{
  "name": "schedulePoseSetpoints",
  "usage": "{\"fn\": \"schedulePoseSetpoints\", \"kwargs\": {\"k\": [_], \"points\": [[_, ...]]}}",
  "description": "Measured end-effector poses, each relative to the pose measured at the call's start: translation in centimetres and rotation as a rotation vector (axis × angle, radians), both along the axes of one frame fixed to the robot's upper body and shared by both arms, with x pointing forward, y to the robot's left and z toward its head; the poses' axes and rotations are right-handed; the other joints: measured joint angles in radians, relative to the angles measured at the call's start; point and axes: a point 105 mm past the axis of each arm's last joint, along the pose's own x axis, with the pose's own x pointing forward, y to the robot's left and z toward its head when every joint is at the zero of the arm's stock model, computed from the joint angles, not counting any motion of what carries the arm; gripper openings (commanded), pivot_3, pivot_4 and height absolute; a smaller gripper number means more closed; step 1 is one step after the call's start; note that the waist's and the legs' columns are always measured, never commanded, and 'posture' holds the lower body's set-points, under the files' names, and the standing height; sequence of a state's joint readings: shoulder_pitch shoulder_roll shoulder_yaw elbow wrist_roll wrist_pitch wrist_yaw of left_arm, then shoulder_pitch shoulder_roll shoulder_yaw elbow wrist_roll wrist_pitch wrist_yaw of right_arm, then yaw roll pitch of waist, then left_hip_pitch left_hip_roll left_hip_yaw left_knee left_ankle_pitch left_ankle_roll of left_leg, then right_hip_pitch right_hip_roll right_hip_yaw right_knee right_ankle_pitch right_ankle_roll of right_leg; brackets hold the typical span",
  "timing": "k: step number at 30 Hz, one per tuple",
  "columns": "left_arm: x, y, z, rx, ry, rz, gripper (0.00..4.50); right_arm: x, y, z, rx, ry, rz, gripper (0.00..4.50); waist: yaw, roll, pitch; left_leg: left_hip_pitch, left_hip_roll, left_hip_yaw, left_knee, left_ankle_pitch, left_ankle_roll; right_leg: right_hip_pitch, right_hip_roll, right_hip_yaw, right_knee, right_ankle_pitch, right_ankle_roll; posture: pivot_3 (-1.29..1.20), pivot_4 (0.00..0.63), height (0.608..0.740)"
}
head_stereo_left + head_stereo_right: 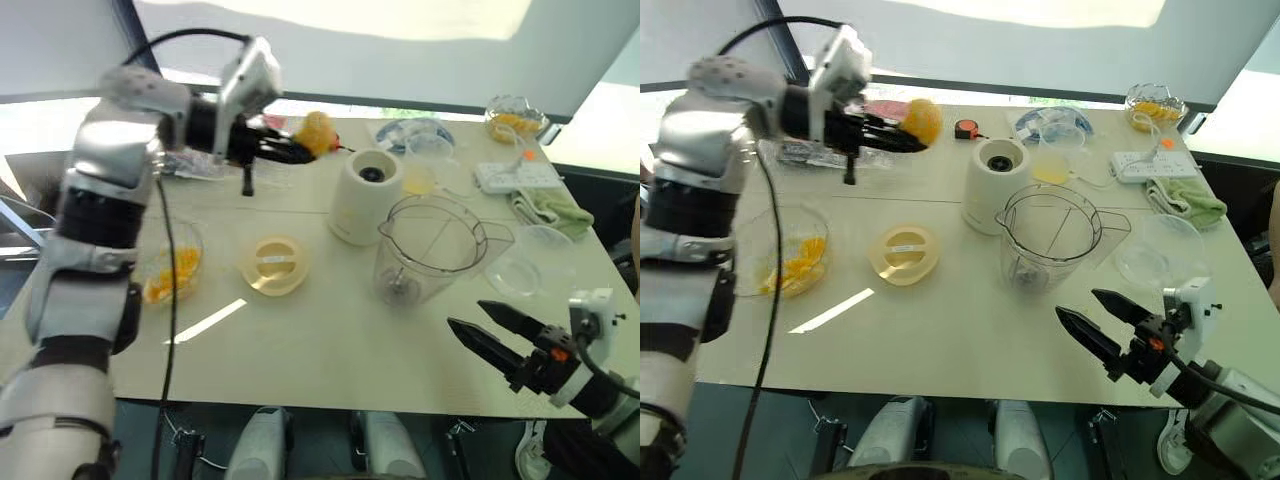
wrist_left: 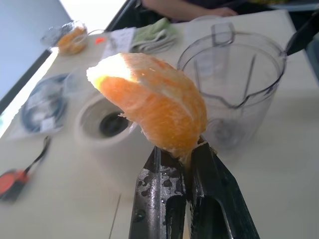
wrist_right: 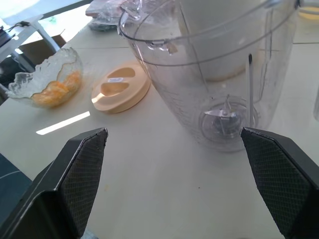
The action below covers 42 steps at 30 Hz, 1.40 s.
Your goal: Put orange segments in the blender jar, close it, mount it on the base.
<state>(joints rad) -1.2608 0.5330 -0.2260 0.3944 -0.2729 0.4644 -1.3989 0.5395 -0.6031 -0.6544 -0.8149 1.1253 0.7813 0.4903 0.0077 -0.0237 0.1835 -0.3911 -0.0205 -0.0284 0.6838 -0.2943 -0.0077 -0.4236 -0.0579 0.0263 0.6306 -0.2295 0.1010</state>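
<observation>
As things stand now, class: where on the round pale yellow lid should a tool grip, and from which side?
Grip the round pale yellow lid by the raised bar across its middle, from above: it lies flat on the table, apart from other objects, with a recess on each side of the bar.

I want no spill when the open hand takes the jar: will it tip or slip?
The jar is tall, clear and empty apart from the blades, so it is probably light and could tip if pushed near its rim. Its smooth wall may slip between the right hand's fingers; the handle looks the safer hold.
</observation>
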Motion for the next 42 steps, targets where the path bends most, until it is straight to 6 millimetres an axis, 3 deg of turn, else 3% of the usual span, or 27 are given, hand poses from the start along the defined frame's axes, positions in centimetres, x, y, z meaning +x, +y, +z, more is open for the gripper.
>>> {"fn": "schedulePoseSetpoints", "kwargs": {"k": [4,8,12,19,27,30,34,39,42], "points": [[-0.6,-4.4,-1.1,0.015,0.003,-0.186,0.04,-0.6,-0.2,0.5,-0.011,-0.039,-0.059,4.50,-0.005,0.002,-0.001,0.000,0.000,0.001,0.000,0.000,0.000,0.000,0.000,0.001,0.000,0.000,0.000,0.00,0.150,0.740],[-0.3,-7.0,-4.0,0.050,0.038,-0.243,0.04,-1.0,-0.5,1.5,-0.006,-0.084,-0.104,4.50,-0.002,0.002,0.000,0.000,0.000,0.000,0.000,0.000,0.000,0.000,0.001,0.001,0.000,0.000,0.000,0.00,0.150,0.740],[-0.2,-9.3,-5.6,0.080,0.033,-0.270,0.04,-1.3,-0.6,2.4,0.026,-0.133,-0.151,4.50,0.003,0.002,0.000,0.000,0.000,-0.001,0.000,0.000,0.001,0.000,0.001,0.001,-0.001,0.000,0.000,0.00,0.150,0.740],[-0.8,-11.2,-6.6,0.106,-0.002,-0.318,0.04,-1.5,-0.8,3.3,0.059,-0.171,-0.189,4.50,0.004,0.002,0.000,-0.001,0.000,-0.001,0.000,-0.001,0.001,0.000,0.001,0.001,-0.001,-0.001,0.000,0.00,0.150,0.740],[-1.2,-11.8,-7.1,0.132,-0.022,-0.346,0.04,-1.6,-1.0,3.4,0.068,-0.184,-0.221,4.50,0.004,0.002,0.000,-0.001,0.000,-0.001,0.000,-0.001,0.001,0.000,0.001,0.001,-0.001,-0.001,0.000,0.00,0.150,0.740],[-1.3,-12.1,-7.3,0.143,-0.035,-0.355,0.92,-1.6,-0.9,3.4,0.064,-0.193,-0.235,4.50,0.005,0.002,0.000,-0.001,0.000,-0.001,0.000,-0.001,0.001,0.000,0.001,0.001,-0.001,-0.001,0.000,0.00,0.150,0.740],[-1.1,-12.4,-7.6,0.135,-0.039,-0.335,2.85,-1.5,-0.6,3.2,0.072,-0.198,-0.240,4.50,0.004,0.002,0.000,-0.001,0.000,-0.001,0.000,-0.001,0.001,0.000,0.001,0.001,-0.001,-0.001,0.000,0.00,0.150,0.740],[-0.7,-12.7,-7.2,0.105,-0.058,-0.301,2.85,-1.6,-0.7,3.2,0.059,-0.203,-0.250,4.50,0.005,0.002,0.000,-0.001,0.000,-0.001,0.000,-0.001,0.001,0.000,0.001,0.001,-0.001,-0.001,0.000,0.00,0.150,0.740],[-0.3,-13.2,-4.7,-0.011,-0.082,-0.260,2.85,-1.5,-0.8,3.1,0.034,-0.199,-0.245,4.50,0.006,0.002,0.000,-0.001,0.000,-0.001,0.000,-0.001,0.001,0.000,0.000,0.001,-0.002,-0.001,0.000,0.00,0.150,0.740]]}}
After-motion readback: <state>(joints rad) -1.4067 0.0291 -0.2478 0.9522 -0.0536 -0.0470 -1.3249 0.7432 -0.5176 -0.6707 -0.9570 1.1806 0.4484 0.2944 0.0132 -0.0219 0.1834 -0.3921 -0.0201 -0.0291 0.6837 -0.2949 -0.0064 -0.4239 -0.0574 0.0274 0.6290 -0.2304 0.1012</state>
